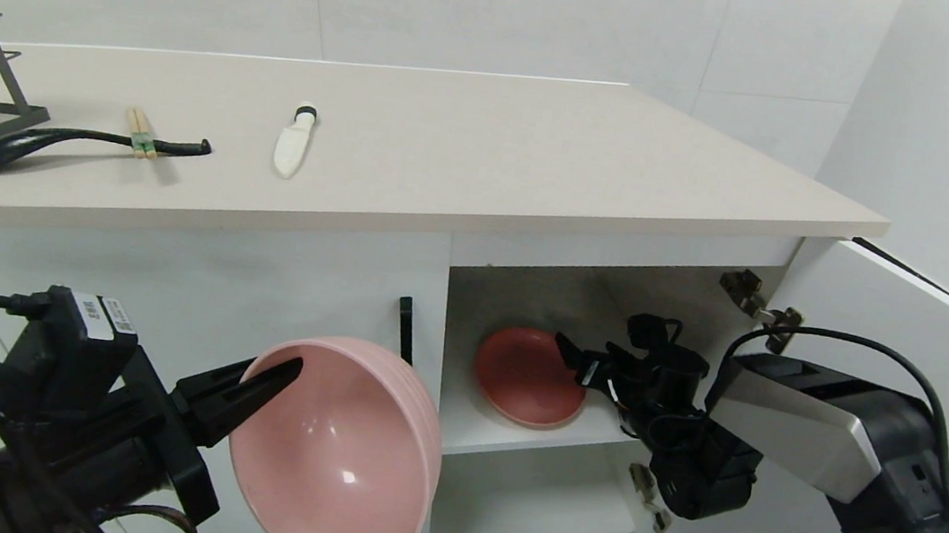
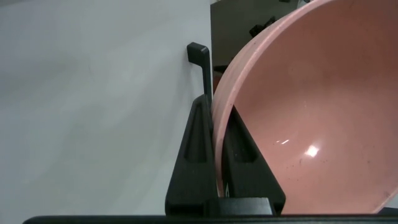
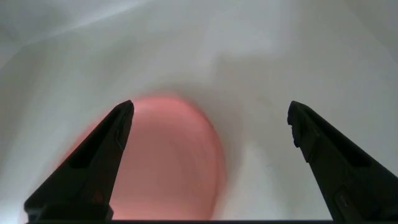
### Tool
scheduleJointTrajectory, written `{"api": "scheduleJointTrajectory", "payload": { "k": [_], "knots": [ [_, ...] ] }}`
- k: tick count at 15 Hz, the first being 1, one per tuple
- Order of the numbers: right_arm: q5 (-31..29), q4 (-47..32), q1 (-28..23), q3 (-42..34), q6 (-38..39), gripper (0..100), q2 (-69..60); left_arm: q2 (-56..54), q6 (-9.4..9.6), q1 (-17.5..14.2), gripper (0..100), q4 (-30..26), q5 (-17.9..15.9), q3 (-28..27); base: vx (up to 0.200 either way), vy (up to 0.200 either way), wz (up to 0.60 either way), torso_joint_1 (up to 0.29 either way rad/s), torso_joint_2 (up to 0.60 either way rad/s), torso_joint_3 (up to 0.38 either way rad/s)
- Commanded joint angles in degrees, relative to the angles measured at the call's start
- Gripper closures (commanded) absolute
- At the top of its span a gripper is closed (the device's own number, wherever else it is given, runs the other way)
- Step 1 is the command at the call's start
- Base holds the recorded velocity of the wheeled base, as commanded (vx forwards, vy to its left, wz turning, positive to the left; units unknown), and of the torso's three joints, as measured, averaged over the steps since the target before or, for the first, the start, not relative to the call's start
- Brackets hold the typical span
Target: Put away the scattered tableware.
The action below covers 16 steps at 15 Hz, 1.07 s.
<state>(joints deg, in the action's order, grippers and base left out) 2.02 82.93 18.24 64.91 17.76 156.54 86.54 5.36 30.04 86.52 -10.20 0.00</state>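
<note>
- On the desk (image 1: 543, 148), at the left, the black ladle (image 1: 46, 141), the chopsticks (image 1: 140, 133) and a small white utensil (image 1: 294, 142) lie loose, well apart from both arms. These are not yet put away.
- The left fingers (image 1: 243, 383) are closed on the rim of the pink bowl (image 1: 342, 459), which hangs low before the closed cabinet door, strongly tilted. I think the bowl may turn or slip, because only the thin rim is pinched and its weight hangs to one side.
- The black door handle (image 1: 404, 330) is just behind the bowl. If I swing toward the open compartment, the rim could strike it.
- The red plate (image 1: 529, 377) lies on the upper shelf (image 1: 500, 428). The right fingers (image 1: 570, 351) are spread wide just before it and hold nothing. If both arms enter this opening, they may collide.
- The left wrist view shows one finger inside the rim and one outside; the head view hides the outer one.
- The right wrist view shows the free gap between the fingers, with the plate beyond. The head view adds how near the bowl is to the compartment.
</note>
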Motion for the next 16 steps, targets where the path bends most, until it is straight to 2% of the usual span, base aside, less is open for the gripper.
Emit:
{"api": "scheduleJointTrajectory", "payload": {
  "k": [1, 2, 4, 6, 7, 9, 13, 15, 16],
  "knots": [
    [0.1, 5.9, -0.3, -7.9, -6.2, 0, -6.2, 0.0, 0.00, 0.0, 100, 0.0, 0.0, 0.0, 0.000, 0.000, 0.00, 0.000, 0.00, 0.000],
    [0.1, 7.1, -0.2, -11.4, -9.4, 0, -8.3, 0.0, 0.00, 0.0, 100, 0.0, 0.0, 0.0, 0.000, 0.000, 0.00, 0.000, 0.00, 0.000],
    [-0.1, 7.1, -0.4, -25.5, -17.3, 0, -14.6, 0.1, 0.00, 0.4, 100, -0.4, 0.0, 0.0, 0.000, 0.000, 0.00, 0.000, 0.00, 0.000],
    [-0.1, 7.1, 0.7, -35.7, -20.1, 0, -20.1, 0.0, 0.00, 0.8, 100, -0.4, 0.0, 0.0, 0.000, 0.000, 0.00, 0.000, 0.00, 0.000],
    [-0.1, 7.1, 3.6, -41.6, -20.5, 0, -26.3, 0.0, 0.00, 0.7, 100, -0.4, 0.0, 0.0, 0.000, 0.000, 0.00, 0.000, 0.00, 0.000],
    [-0.2, 7.1, 6.8, -46.2, -20.7, 0, -35.1, 0.1, 0.00, 0.8, 100, -0.5, 0.0, 0.0, 0.000, 0.000, 0.00, 0.000, 0.00, 0.000],
    [-0.8, 7.1, 7.1, -56.4, -21.3, 0, -48.4, 0.7, 0.00, 1.8, 100, 0.1, -0.1, 0.0, 0.000, 0.000, 0.00, 0.000, 0.00, 0.000],
    [-0.8, 7.1, 8.7, -59.1, -21.3, 0, -51.9, 2.6, 0.00, 5.7, 100, 0.1, 0.1, -0.9, 0.000, 0.000, 0.00, 0.000, 0.00, 0.000],
    [-0.8, 7.1, 8.9, -60.0, -21.3, 0, -52.3, 3.4, 0.79, 7.2, 100, -0.2, 0.3, -1.9, 0.000, 0.000, 0.00, 0.000, 0.00, 0.000]
  ]
}}
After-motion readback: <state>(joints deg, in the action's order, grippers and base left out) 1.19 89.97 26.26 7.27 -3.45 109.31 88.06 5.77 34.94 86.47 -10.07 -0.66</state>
